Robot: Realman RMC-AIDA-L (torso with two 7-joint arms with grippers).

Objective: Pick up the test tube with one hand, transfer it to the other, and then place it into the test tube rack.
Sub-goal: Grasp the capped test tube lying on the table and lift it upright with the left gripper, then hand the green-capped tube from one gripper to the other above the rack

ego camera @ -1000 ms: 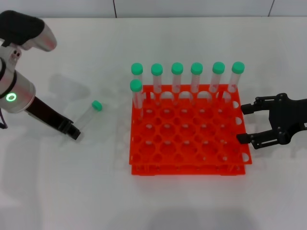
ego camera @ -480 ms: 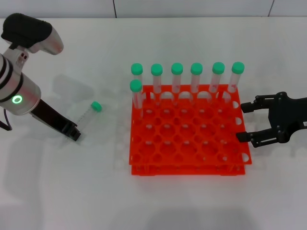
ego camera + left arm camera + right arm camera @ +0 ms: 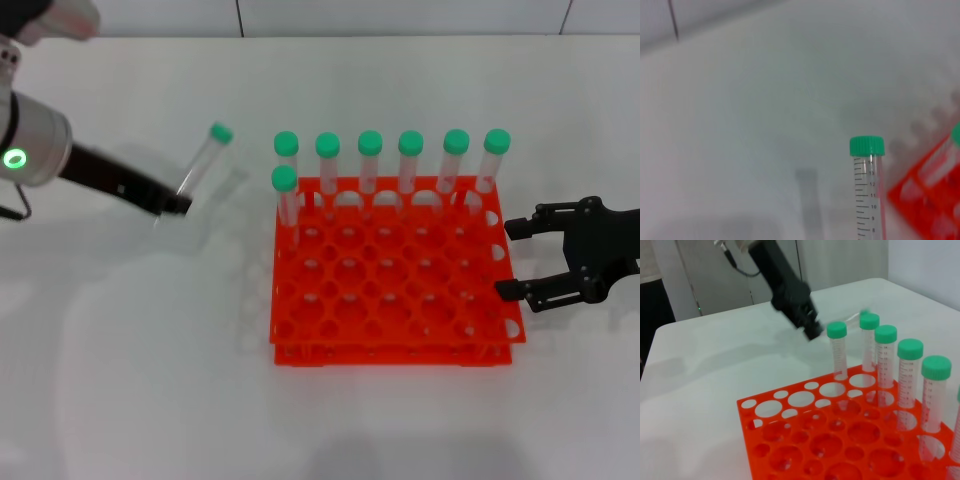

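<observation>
The test tube (image 3: 203, 160) sits at the left of the scene, lifted clear of the white table (image 3: 130, 350) and tilted, its green cap up and away from the arm, its lower end at the tip of the left gripper (image 3: 176, 205). That gripper is the black one on the silver-white arm with the green glowing ring (image 3: 14, 158); it reaches in from the left edge. Its jaws are closed on the bottom part of the tube, the capped end sticking out free beyond them. In the left wrist view the tube (image 3: 868, 192) stands straight up the picture, printed graduation marks legible on its wall, cap uppermost; the gripper's own fingers do not show there.

Just right of the held tube, not touching it, is the test tube rack (image 3: 390, 275), orange-red, flat on the table. Seven other tubes (image 3: 410, 160) with green caps stand upright in it: six in a row along the far edge, one more in the next row at the left end. The remaining holes show nothing in them. The right wrist view shows the same row of capped tubes (image 3: 910, 372) and, beyond them, the left gripper (image 3: 812, 330) near the rack's far left corner.

Right of the rack, low beside its right edge, hangs the right gripper (image 3: 512, 259), black. Its jaws are spread wide, nothing between them, the tips close to the rack's side.
</observation>
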